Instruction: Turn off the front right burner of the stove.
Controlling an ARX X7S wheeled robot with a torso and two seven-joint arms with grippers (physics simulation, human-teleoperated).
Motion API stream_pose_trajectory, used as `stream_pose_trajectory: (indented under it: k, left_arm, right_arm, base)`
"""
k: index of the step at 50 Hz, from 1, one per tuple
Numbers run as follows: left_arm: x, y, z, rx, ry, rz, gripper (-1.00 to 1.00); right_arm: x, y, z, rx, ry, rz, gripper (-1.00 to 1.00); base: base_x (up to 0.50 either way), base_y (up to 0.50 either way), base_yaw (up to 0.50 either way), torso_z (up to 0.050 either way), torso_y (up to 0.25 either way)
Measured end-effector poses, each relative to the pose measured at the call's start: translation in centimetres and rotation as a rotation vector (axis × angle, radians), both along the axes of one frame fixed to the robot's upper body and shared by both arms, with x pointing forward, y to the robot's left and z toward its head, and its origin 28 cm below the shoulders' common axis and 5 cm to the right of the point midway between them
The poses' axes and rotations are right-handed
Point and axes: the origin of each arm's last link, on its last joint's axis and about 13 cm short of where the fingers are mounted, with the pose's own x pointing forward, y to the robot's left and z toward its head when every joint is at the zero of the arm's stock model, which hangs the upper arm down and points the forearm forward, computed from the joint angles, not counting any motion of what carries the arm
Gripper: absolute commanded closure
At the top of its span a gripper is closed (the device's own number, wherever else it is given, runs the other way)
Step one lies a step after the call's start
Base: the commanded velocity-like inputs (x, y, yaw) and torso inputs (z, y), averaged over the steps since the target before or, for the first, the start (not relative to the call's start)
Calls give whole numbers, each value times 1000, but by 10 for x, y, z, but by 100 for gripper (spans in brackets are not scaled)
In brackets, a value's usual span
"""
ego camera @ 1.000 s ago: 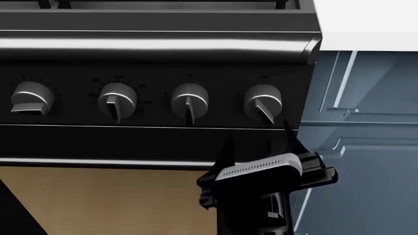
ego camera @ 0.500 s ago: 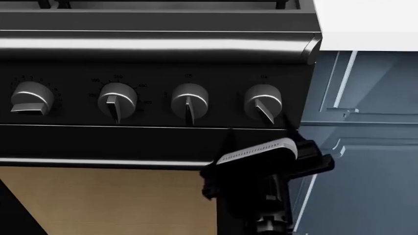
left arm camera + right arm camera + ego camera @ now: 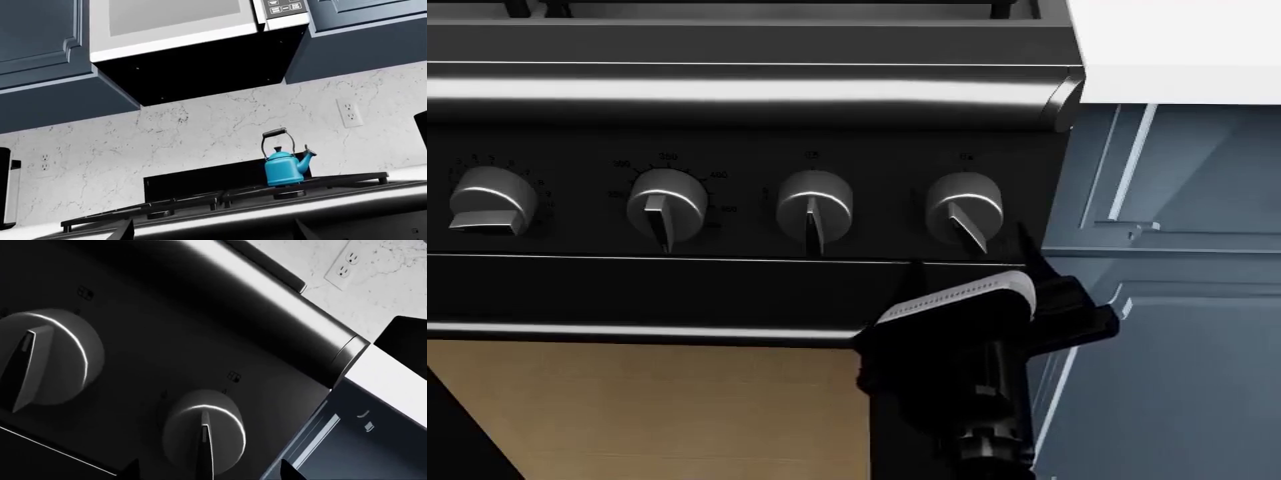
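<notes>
Stove (image 3: 747, 290) fills my head view: glossy black front rail, four round knobs in a row, rightmost knob (image 3: 964, 210) tilted off vertical. My right gripper (image 3: 968, 265) sits just below that knob, jaws spread wide, not touching it I think; dark on dark there. Blue-grey cabinet (image 3: 1174, 300) beside the stove, white counter (image 3: 1174, 45) above it. Left wrist sees blue kettle (image 3: 285, 167) on the grates, marble backsplash (image 3: 200, 140), microwave (image 3: 173, 22) overhead. Front right burner hidden; left gripper's fingertips just visible.
</notes>
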Motion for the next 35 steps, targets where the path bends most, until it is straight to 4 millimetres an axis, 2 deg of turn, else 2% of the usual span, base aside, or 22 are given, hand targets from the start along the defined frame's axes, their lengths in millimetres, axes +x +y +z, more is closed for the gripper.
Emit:
stream_pose_trajectory:
  k: [35]
  left_arm:
    - [1, -1, 0, -1, -1, 2, -100]
  right_arm:
    - [6, 2, 1, 2, -1, 8, -100]
  base:
    - [0, 0, 0, 0, 0]
